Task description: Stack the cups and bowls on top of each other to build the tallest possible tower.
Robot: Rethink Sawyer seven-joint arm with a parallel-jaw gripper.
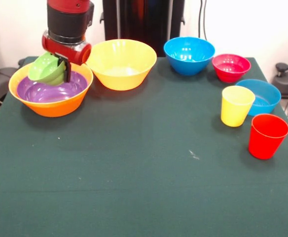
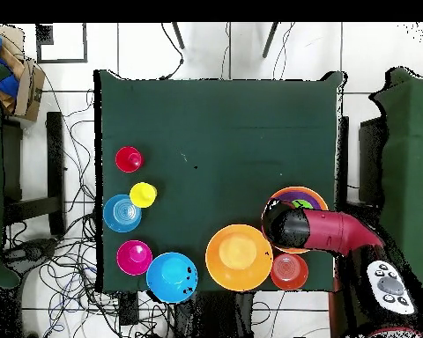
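- Tower (image 1: 51,101) at your table's left end in the front view: an orange bowl (image 1: 20,94) with the purple bowl (image 1: 48,92) nested inside it.
- Green bowl (image 1: 46,68) hangs tilted over the purple one, its rim pinched by the gripper (image 1: 63,69), which is clamped on it; you cannot tell whether the green bowl touches the purple.
- Arm (image 2: 325,231) in the overhead view covers most of the tower (image 2: 296,195), so you see only a sliver of purple and green there.
- Yellow bowl (image 1: 121,63) stands empty just beside the tower, upright.
- Small orange bowl (image 2: 288,271) shows only from overhead, just beside the yellow bowl (image 2: 239,257) and next to the arm.
- Deep blue bowl (image 1: 189,54) sits further along the far edge, with the pink-red bowl (image 1: 231,67) just beside it.
- Shallow blue bowl (image 1: 262,97) lies nearer you at the right end.
- Yellow cup (image 1: 236,105) stands upright, touching or overlapping the shallow blue bowl's left rim.
- Red cup (image 1: 267,136) stands upright just in front of that bowl, near the yellow cup.
- Green cloth (image 1: 134,173) covers the table.
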